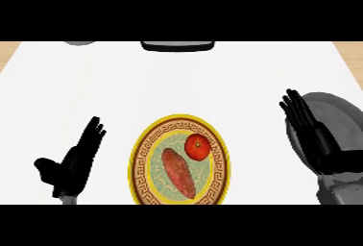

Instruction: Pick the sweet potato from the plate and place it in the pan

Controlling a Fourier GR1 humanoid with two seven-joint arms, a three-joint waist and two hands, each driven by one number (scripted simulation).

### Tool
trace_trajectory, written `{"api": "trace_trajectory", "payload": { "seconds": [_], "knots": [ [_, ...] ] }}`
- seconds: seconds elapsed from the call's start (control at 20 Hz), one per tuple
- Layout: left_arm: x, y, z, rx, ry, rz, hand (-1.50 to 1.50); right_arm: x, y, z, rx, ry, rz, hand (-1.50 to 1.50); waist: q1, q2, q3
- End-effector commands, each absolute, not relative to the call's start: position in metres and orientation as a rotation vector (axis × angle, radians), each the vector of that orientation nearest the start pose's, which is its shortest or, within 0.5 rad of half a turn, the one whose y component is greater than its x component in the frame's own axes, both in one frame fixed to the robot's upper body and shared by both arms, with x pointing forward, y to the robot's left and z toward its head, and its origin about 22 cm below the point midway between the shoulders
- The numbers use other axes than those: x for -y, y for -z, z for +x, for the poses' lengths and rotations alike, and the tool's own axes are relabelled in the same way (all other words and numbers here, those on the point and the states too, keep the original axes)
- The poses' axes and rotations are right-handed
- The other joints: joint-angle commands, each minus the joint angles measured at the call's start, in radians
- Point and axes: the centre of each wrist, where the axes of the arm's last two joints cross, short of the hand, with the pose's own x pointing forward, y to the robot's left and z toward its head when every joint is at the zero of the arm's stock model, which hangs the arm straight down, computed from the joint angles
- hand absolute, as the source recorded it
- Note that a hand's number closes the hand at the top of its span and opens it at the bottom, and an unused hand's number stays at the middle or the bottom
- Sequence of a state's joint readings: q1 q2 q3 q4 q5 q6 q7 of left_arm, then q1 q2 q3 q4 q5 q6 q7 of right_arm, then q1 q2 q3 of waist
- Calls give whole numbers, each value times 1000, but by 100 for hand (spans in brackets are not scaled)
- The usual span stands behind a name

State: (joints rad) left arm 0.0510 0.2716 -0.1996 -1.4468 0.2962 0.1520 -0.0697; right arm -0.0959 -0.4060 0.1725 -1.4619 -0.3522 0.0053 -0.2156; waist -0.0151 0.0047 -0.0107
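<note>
Right black hand (pixel 309 127) stood at the right side of the head view, fingers straight and together, tips pointing away from the robot, holding nothing; its grey forearm (pixel 343 188) came in from the lower right corner. The hand lay over the grey round metal pan (pixel 339 113), which sat at the right edge of the white bench (pixel 177 81) and was partly hidden by hand and forearm; whether the hand touched the pan could not be told. Left black hand (pixel 74 161) showed at lower left, fingers straight and pointing up the view, thumb spread out to the left, empty, resting apart from the plate. Between the two hands, low in the centre, sat the round plate with a yellow rim, brown key-pattern band and pale green middle (pixel 139 158). On it lay the long reddish-brown sweet potato (pixel 178 173), slanted, its upper end toward the plate's left and its lower end toward the near rim. Just beside its upper end, to the right, sat a red round tomato (pixel 198 146); touching or not could not be told. At the far edge of the bench, a dark flat object with a pale top (pixel 177 46) showed in the middle, and part of a grey rounded object (pixel 79 43) at far left. Strips of light wooden surface (pixel 10 50) showed at both far corners.
</note>
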Motion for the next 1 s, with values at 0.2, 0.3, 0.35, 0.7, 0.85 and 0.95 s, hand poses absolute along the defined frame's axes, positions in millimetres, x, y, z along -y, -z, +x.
{"api": "trace_trajectory", "payload": {
  "seconds": [0.2, 0.3, 0.35, 0.7, 0.85, 0.95],
  "knots": [
    [-256, 54, 217, 1278, -210, 93, 0, 163, -32, 247, 1553, -300, 428, 150, 27, -6, 8],
    [-244, 57, 215, 1229, -228, 43, 0, 163, -39, 248, 1659, -713, 320, 150, 45, -12, 5],
    [-254, 48, 223, 1239, -253, 84, 0, 154, -25, 231, 1696, -464, 89, 150, 1, -16, 7],
    [-260, 43, 216, 1219, -301, 88, 0, 127, -15, 140, 1864, -480, -113, -150, -17, -16, 9],
    [-261, 43, 227, 1230, -285, 97, 0, 116, -22, 120, 1837, -495, -233, -150, -16, -12, 8],
    [-259, 48, 222, 1213, -282, 87, 0, 101, -26, 126, 1815, -509, -306, -150, -2, -9, 8]
  ]
}}
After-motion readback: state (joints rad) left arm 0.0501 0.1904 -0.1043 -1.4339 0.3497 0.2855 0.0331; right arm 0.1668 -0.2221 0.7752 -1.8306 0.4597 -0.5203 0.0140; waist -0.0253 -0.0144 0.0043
